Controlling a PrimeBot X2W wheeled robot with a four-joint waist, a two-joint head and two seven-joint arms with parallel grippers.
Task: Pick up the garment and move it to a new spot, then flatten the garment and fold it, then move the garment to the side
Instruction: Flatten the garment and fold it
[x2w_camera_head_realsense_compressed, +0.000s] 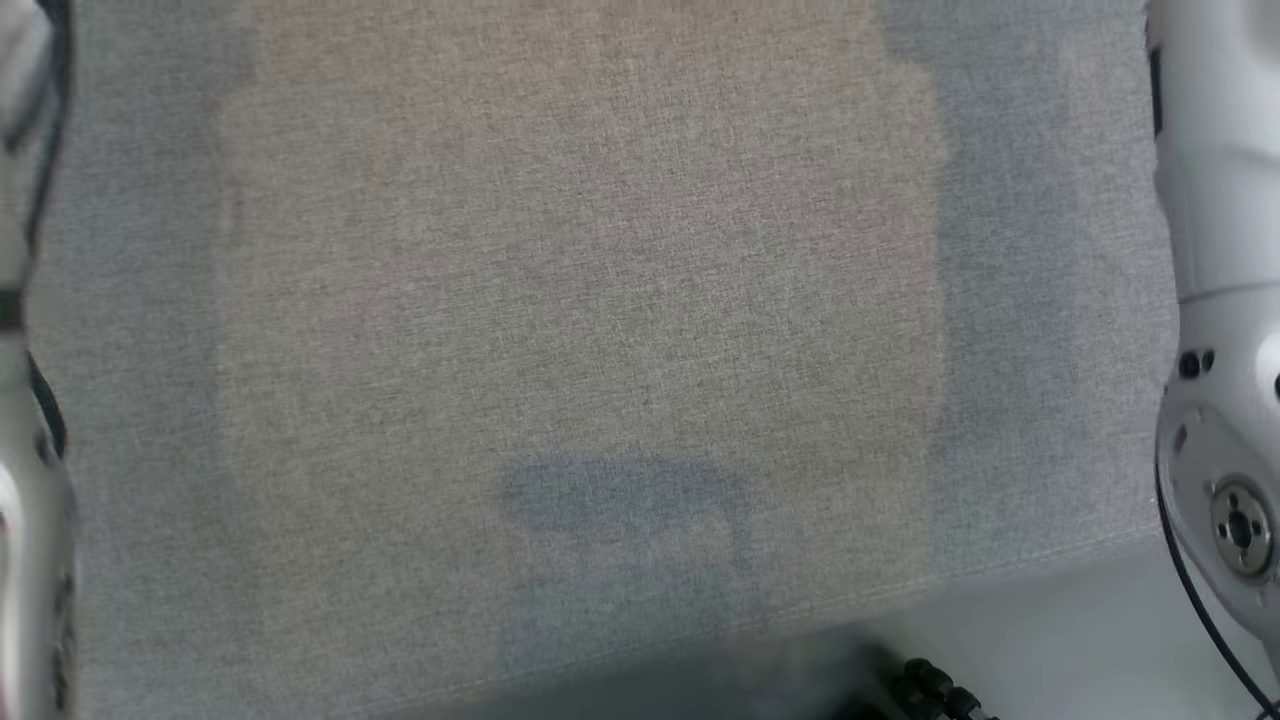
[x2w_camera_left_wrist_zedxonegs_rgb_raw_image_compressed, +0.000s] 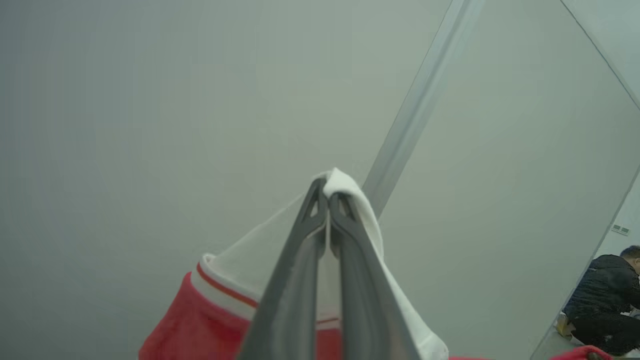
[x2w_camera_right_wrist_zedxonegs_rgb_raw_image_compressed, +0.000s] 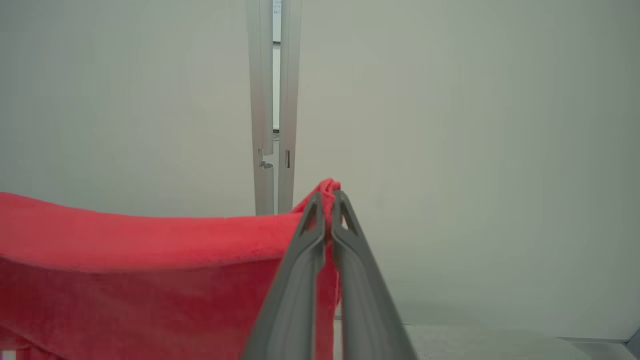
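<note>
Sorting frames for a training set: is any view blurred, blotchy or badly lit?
Head view: soft throughout, the grey fabric surface shows a blocky warm patch and a bluish blotch low down. Left wrist view: the left gripper and garment are fairly sharp, the wall behind hazy. Right wrist view: flat even light, no glare, the right gripper crisp against the garment.

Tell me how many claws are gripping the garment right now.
2. The left claw pinches the white trim of the garment in the left wrist view; the right claw pinches a red fold of it in the right wrist view.
</note>
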